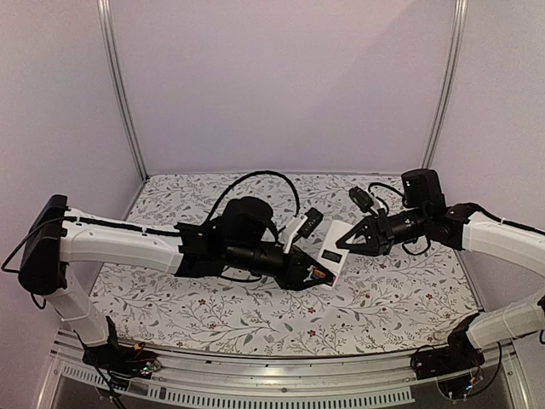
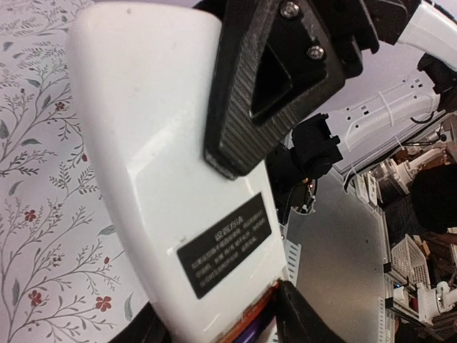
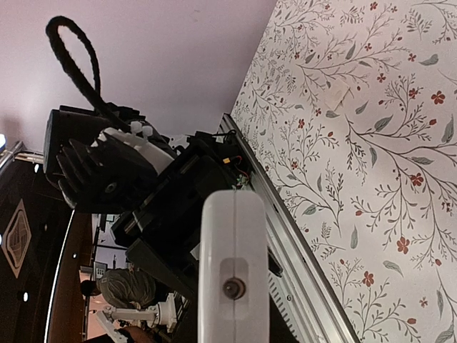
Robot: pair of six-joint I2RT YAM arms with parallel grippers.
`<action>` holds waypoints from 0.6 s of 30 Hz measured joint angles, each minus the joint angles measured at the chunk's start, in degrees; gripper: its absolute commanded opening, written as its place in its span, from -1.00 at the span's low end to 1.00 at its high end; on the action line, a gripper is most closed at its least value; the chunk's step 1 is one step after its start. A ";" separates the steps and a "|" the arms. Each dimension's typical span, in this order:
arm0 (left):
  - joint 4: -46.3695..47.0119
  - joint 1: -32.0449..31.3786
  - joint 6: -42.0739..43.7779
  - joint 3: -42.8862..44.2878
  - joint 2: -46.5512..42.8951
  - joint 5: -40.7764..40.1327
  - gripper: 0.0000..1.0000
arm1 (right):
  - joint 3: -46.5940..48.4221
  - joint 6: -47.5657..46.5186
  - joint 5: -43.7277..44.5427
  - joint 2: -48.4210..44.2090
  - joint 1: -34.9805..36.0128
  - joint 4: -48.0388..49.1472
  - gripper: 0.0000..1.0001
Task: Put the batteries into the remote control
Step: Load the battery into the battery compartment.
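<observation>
The remote control hangs above the middle of the table, held between both arms with its plain white back toward the left wrist camera. My right gripper is shut on its upper end; one ribbed black finger presses flat on the white back. My left gripper clasps the lower end, its jaws against the two side edges below the black label. A reddish-orange strip shows at that lower edge. In the right wrist view the remote's end faces the camera. The batteries show orange and purple in the remote's lower end.
A floral cloth covers the table under the arms. Metal frame posts stand at the back corners and a metal rail runs along the near edge. The left arm's black wrist and cable loop sit close behind the remote.
</observation>
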 measured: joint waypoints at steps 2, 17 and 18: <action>0.52 0.35 -0.76 -0.48 -0.13 1.18 -0.50 | 0.00 -0.81 -0.37 -0.61 0.00 0.02 -1.00; 2.43 1.68 -0.02 -1.68 -1.75 2.84 0.08 | 0.00 -0.74 -0.24 -2.10 -0.24 1.36 -1.00; 2.16 1.68 0.55 -1.70 -1.88 2.47 0.12 | 0.00 -0.50 -0.07 -2.10 -0.24 1.36 -1.00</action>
